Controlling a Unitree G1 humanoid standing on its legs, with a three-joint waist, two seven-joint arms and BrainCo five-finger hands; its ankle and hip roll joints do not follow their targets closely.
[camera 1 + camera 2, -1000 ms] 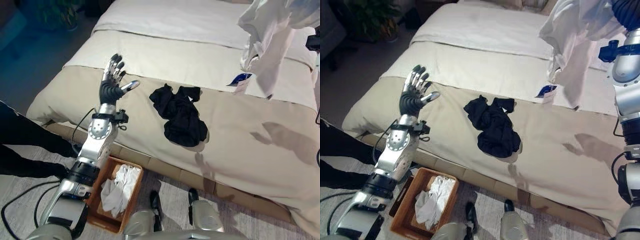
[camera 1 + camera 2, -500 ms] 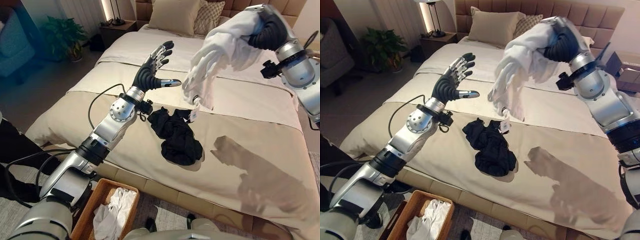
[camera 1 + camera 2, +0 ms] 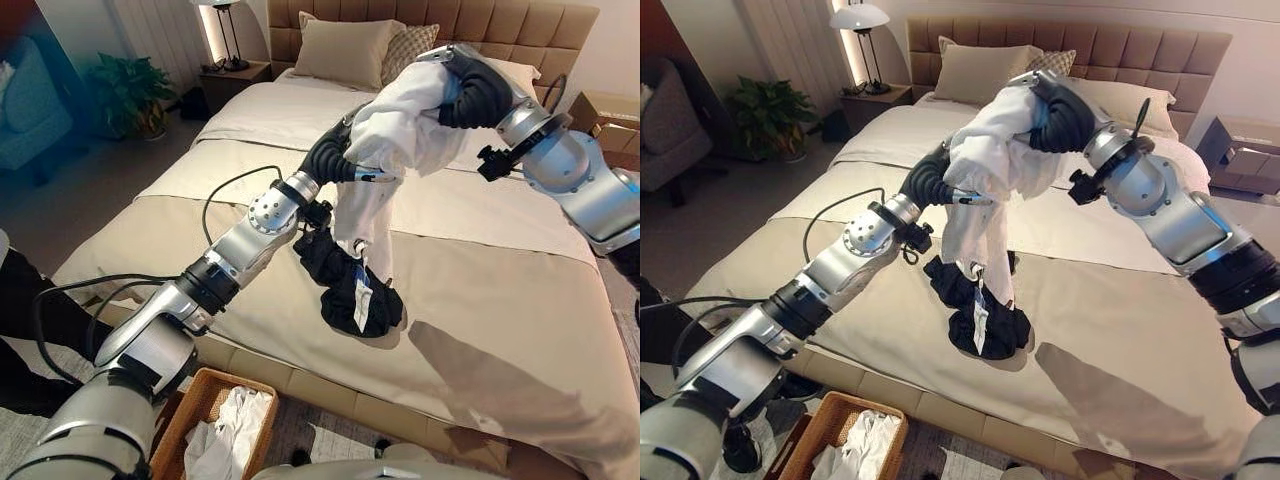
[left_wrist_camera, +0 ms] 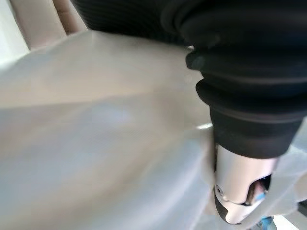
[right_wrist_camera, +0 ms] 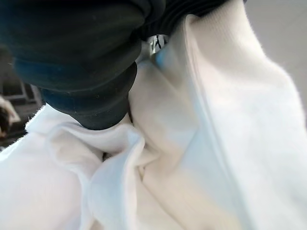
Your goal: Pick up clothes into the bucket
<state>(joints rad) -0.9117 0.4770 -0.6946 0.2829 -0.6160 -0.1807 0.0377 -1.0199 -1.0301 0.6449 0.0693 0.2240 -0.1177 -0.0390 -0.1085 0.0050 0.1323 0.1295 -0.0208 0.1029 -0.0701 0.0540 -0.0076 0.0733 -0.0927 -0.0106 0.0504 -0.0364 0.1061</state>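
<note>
Both hands meet on a white garment point(image 3: 400, 140) held high above the bed point(image 3: 500, 290), finger grip hidden by cloth; a fumbled handover risks dropping it short of the wicker basket point(image 3: 190, 415).

Bedroom, home or hotel-like. Big bed point(image 3: 1120, 300) with beige cover and white sheet, tufted tan headboard point(image 3: 1110, 55) at its head end, pillows point(image 3: 975, 70) against it. Nightstand point(image 3: 875, 100) by the bed's head corner with a white-shaded lamp point(image 3: 860, 18) on it. Potted plant point(image 3: 770, 115) on the floor off the bed's side, armchair point(image 3: 670, 135) near it. Wicker basket point(image 3: 840, 435) with white clothes on a rug at the bed's foot edge.
</note>
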